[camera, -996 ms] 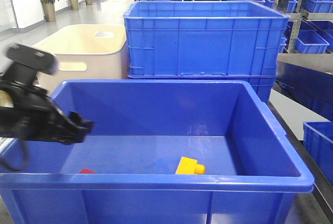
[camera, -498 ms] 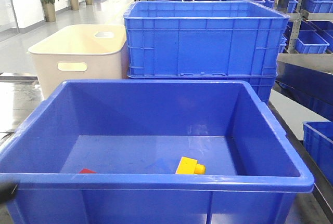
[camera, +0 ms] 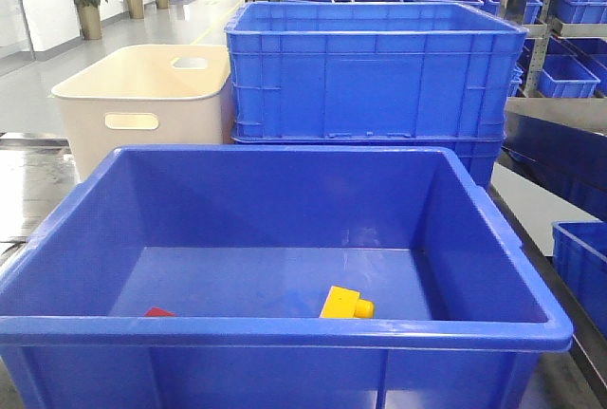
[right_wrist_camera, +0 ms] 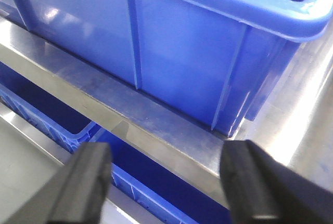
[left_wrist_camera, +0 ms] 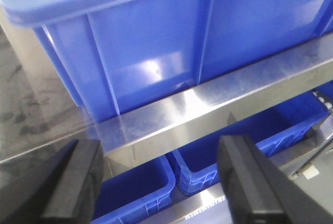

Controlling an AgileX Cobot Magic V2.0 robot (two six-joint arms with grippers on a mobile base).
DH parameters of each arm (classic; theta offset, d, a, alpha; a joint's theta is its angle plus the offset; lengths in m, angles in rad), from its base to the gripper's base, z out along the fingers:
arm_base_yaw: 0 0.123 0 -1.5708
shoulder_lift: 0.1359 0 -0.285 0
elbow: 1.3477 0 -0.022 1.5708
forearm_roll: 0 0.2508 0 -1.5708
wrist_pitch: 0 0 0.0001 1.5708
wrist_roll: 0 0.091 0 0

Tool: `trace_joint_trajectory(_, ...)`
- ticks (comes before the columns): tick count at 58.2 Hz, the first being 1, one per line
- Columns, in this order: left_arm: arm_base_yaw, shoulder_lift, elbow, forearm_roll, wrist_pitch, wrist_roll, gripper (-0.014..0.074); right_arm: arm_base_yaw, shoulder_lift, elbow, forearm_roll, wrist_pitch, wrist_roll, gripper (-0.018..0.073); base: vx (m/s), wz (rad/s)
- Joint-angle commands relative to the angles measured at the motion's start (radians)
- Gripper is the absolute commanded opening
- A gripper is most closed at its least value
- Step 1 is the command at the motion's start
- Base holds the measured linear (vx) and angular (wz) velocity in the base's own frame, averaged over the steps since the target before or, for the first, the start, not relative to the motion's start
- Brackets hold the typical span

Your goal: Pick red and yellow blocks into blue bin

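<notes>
The large smooth-walled blue bin fills the front of the exterior view. Inside it, on the floor, lies the yellow studded brick; a corner of the red cube peeks over the near rim at the left. Neither gripper shows in the exterior view. My left gripper is open and empty, below the bin's outer wall by the steel table edge. My right gripper is open and empty, also below the bin's outer wall.
A cream tub with handle cut-outs stands back left. A ribbed blue crate stands behind the bin. More blue crates are on racks at right and under the steel table.
The left arm, which hung over the bin's left rim a second ago, has dropped out of the exterior view. The blocks in the bin have not moved.
</notes>
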Motion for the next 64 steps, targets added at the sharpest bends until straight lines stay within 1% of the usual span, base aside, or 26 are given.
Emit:
trace_joint_trajectory(1,-0.002,0.005,-0.024,-0.009,-0.084,-0.006,0.0498,0.000,0.002,-0.030,0.005,-0.057,-0.003,0.0365,0.00,0.00)
trace_joint_trajectory(11,-0.002,0.005,-0.024,-0.010,-0.109,-0.006,0.0347,0.000,0.002,-0.030,0.005,-0.040,-0.003,0.0174,0.00,0.00)
trace_joint_trajectory(15,-0.002,0.005,-0.024,-0.010,-0.114,-0.006,0.0269,0.000,0.002,-0.030,0.005,-0.036,-0.003,0.0090,0.00,0.00)
trace_joint_trajectory(22,-0.002,0.005,-0.024,-0.010,-0.123,-0.006,0.0164,0.000,0.002,-0.030,0.005,-0.036,-0.003,-0.0013,0.00,0.00)
trace_joint_trajectory(30,-0.002,0.005,-0.024,-0.010,-0.124,-0.006,0.0071,0.000,0.002,-0.030,0.001,-0.034,-0.002,-0.0016,0.00,0.00)
trace_joint_trajectory(39,-0.002,0.005,-0.024,-0.011,-0.123,-0.006,0.0018,0.000,0.002,-0.030,0.001,-0.022,-0.003,-0.0013,0.00,0.00)
trace_joint_trajectory(43,-0.002,0.005,-0.024,-0.012,-0.121,-0.006,0.0007,0.000,0.002,-0.030,0.001,-0.022,-0.003,-0.0013,0.00,0.00)
trace_joint_trajectory(64,-0.002,0.005,-0.024,-0.012,-0.119,-0.006,0.0006,0.000,0.002,-0.030,0.001,-0.022,-0.003,-0.0013,0.00,0.00)
